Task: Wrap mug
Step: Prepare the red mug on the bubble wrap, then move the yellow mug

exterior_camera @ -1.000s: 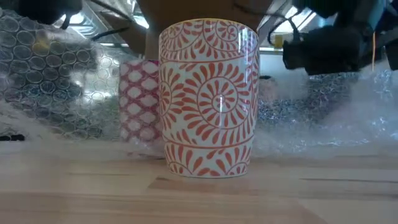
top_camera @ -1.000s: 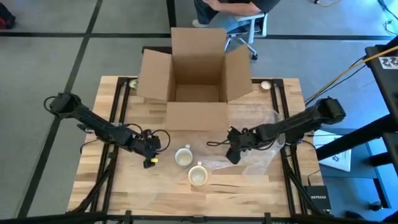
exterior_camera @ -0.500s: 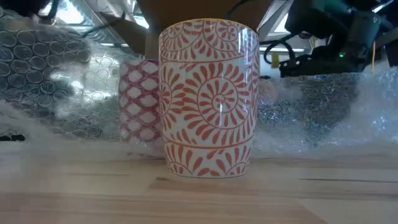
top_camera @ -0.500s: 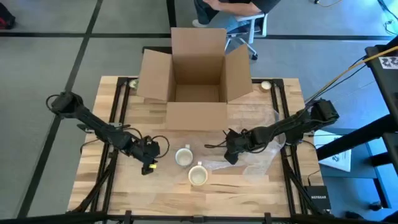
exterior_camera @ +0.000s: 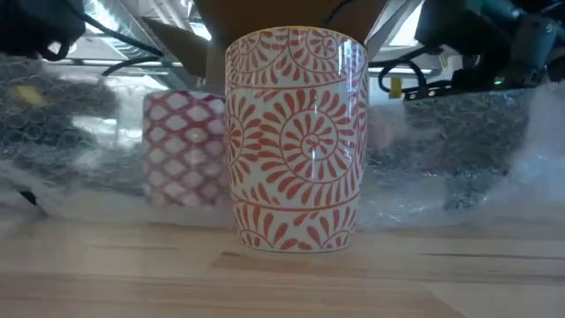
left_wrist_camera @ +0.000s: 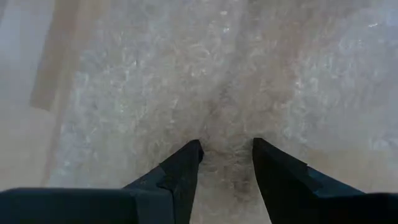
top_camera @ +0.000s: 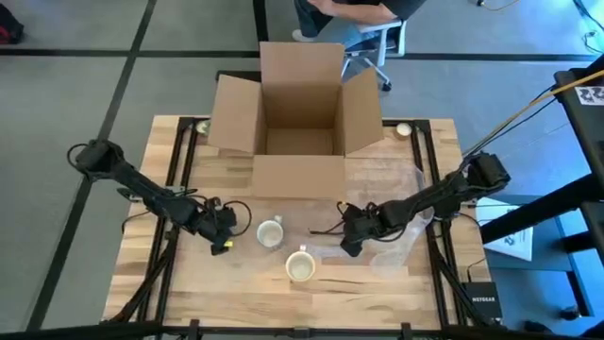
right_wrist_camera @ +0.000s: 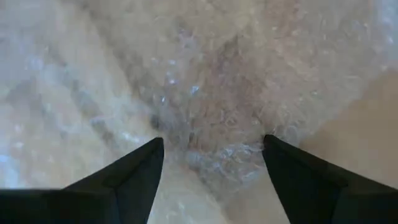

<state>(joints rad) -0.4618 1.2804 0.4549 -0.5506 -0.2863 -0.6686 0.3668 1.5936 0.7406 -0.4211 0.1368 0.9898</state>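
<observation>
A light wooden slatted surface (top_camera: 236,302) stands on a grey carpeted floor, with an open brown cardboard box (top_camera: 296,123) at its upper centre in the high view and a person on a wheeled chair (top_camera: 370,38) just beyond the box. A sheet of clear bubble wrap (top_camera: 387,203) spreads over the right centre of the surface. Two mugs stand near the middle. The white mug with orange swirl pattern (exterior_camera: 298,137) fills the centre of the low view and sits lower centre in the high view. The white mug with red lattice pattern (exterior_camera: 182,150) stands behind it, to its left, on the wrap's edge. The left gripper (top_camera: 223,236) sits low at centre left, just beside the lattice mug; its wrist view shows the fingers (left_wrist_camera: 180,168) slightly apart with bubble wrap between them. The right gripper (top_camera: 347,238) is right of centre, down on the wrap, its fingers (right_wrist_camera: 137,171) spread wide over crumpled wrap.
</observation>
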